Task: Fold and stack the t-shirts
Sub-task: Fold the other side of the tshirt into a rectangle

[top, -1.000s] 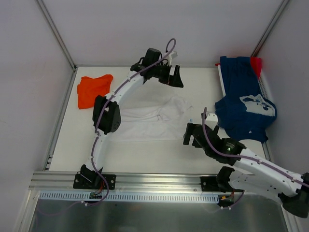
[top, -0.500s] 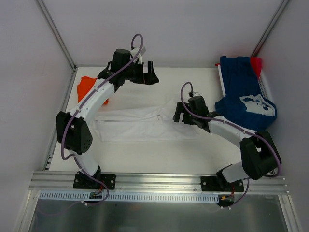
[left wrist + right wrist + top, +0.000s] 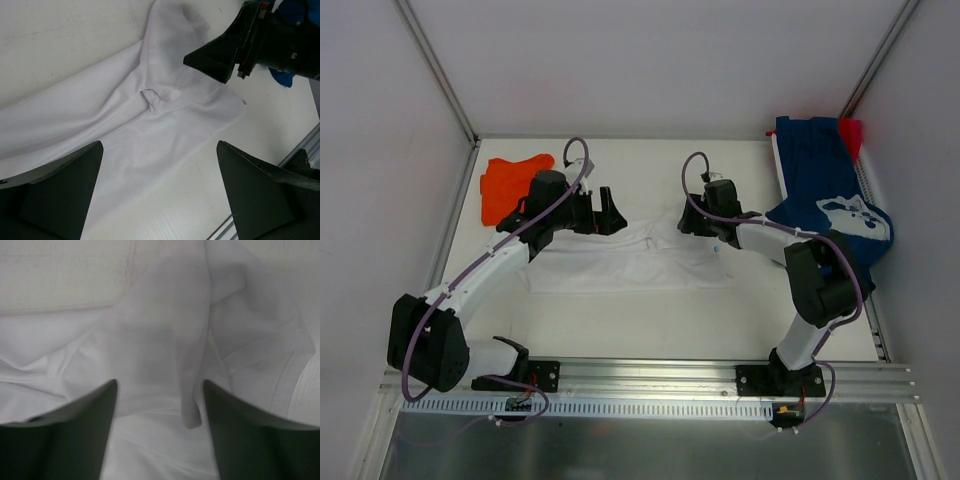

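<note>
Left gripper has swung in from the back and right gripper has pushed forward. Both are now over the white t-shirt spread on the table, jaws apart, the right straddling a raised fold.

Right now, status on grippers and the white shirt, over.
Left gripper open above white shirt. Right gripper closing, straddling a raised fold. Shirt spread out, creased. Apart from it: orange shirt, navy shirt.

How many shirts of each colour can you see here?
White t-shirt: 1
Orange t-shirt: 1
Navy blue t-shirt: 1
Red t-shirt: 1 (only a corner shows)
Total: 4
</note>
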Available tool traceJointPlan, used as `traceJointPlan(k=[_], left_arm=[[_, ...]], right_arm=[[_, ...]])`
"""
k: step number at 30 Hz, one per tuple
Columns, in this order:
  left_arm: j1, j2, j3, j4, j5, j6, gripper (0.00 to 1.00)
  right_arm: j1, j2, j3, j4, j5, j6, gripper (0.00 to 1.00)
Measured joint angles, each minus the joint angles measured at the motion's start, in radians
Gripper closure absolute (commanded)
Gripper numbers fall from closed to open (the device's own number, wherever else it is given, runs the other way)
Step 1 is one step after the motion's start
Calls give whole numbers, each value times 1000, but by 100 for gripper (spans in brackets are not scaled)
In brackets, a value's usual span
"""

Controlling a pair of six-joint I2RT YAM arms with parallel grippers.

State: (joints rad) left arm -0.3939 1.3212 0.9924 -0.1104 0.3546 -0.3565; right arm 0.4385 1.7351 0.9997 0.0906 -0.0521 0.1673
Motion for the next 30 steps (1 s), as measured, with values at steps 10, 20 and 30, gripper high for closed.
traceJointPlan(k=[10,20,30], left_arm=[[0,-98,-128,59,-25,-27,1],[0,-103,-172,112,-25,-52,1],[-27,-116,-193,138,-25,-69,1]], right_arm=[[-10,13,4,36,-18,5,100],[-10,-111,-31,-42,-7,-2,100],[-10,-325,6,-235,53,-56,100]])
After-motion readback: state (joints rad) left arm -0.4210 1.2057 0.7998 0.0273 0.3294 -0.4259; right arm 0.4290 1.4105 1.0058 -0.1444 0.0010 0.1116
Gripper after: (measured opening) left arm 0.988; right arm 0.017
